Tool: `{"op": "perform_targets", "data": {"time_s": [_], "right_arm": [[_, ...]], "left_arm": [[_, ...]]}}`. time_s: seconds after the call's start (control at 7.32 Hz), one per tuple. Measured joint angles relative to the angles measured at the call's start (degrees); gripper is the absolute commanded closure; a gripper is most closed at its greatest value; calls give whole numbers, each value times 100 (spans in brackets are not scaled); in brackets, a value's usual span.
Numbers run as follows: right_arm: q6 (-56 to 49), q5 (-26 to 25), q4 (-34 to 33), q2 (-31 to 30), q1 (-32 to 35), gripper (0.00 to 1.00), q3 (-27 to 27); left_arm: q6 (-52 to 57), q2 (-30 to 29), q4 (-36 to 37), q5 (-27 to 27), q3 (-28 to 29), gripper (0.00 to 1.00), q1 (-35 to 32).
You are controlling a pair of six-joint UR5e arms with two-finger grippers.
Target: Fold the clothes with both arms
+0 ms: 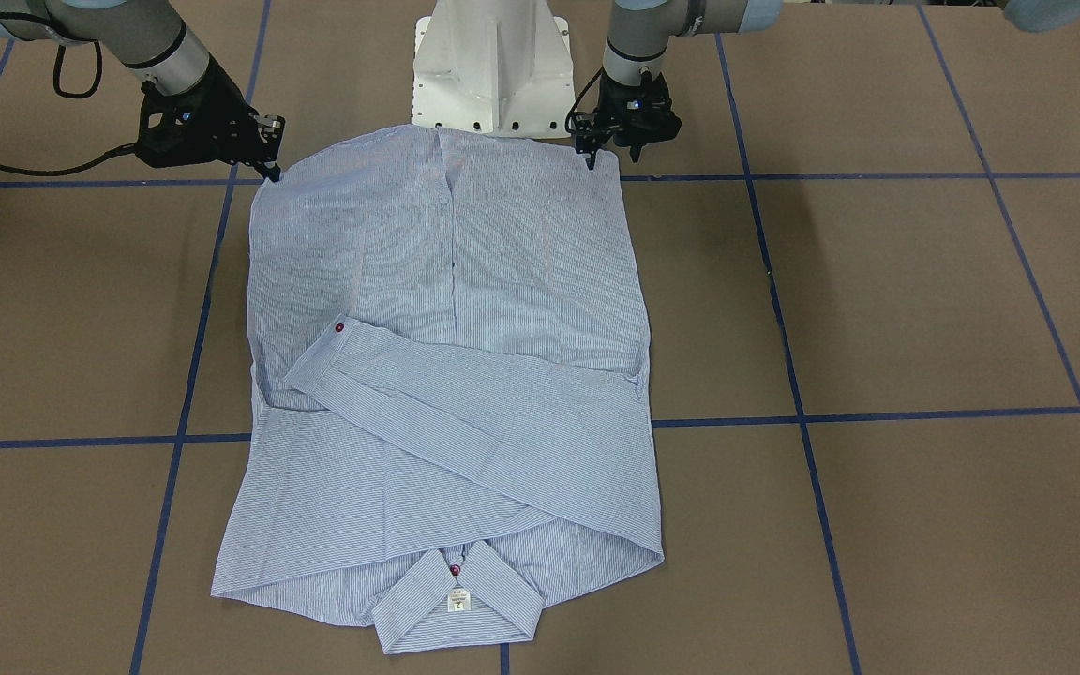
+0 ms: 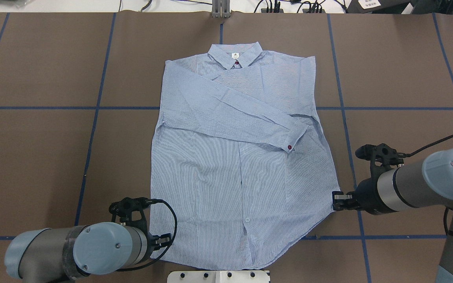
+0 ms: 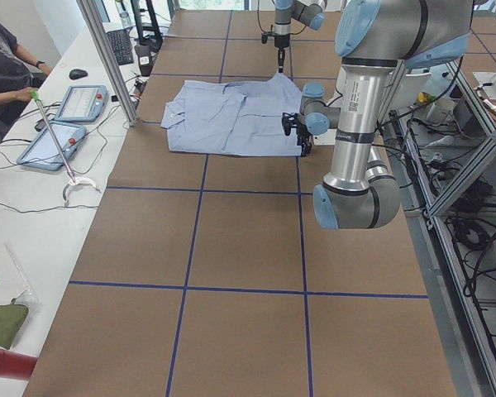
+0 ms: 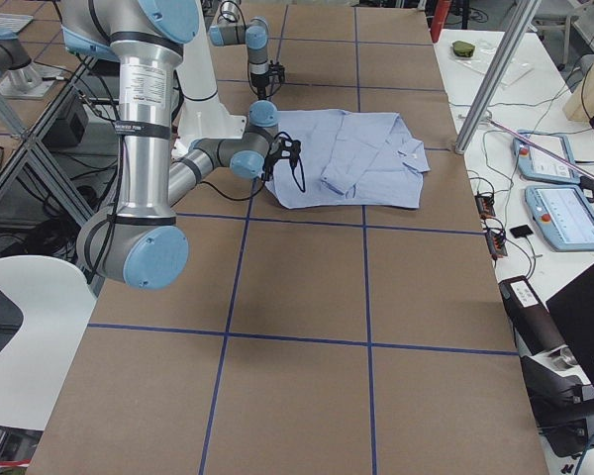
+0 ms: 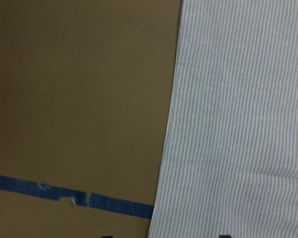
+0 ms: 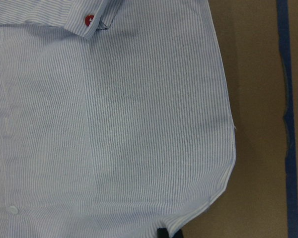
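1. The brown bench [image 2: 34,157] carries the shirt [image 2: 226,188], spread flat front-up at its middle, collar [image 2: 234,55] at the far side.
2. One sleeve [image 2: 242,112] lies folded slantwise across the chest, its cuff bearing a red button [image 2: 289,147].
3. The left hand [image 2: 166,239] sits at one hem corner, fingertips apart astride the cloth edge.
4. The right hand [image 2: 336,200] grips the other hem corner and holds it up off the bench.

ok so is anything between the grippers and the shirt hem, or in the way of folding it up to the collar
Nothing visible. The left gripper and right gripper sit right at the hem corners of the shirt, and only its own folded sleeve lies before the collar.
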Motion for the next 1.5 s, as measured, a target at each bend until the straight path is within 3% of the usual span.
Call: {"op": "perform_targets", "data": {"time_s": [0.82, 1.09, 1.5], "right_arm": [[0, 7, 0, -3, 34, 100, 0], [0, 7, 0, -6, 42, 100, 0], [0, 7, 4, -7, 65, 100, 0]], "left_arm": [[-10, -19, 0, -8, 122, 28, 9], [-20, -25, -1, -16, 154, 40, 12], [-37, -31, 5, -35, 139, 47, 12]]}}
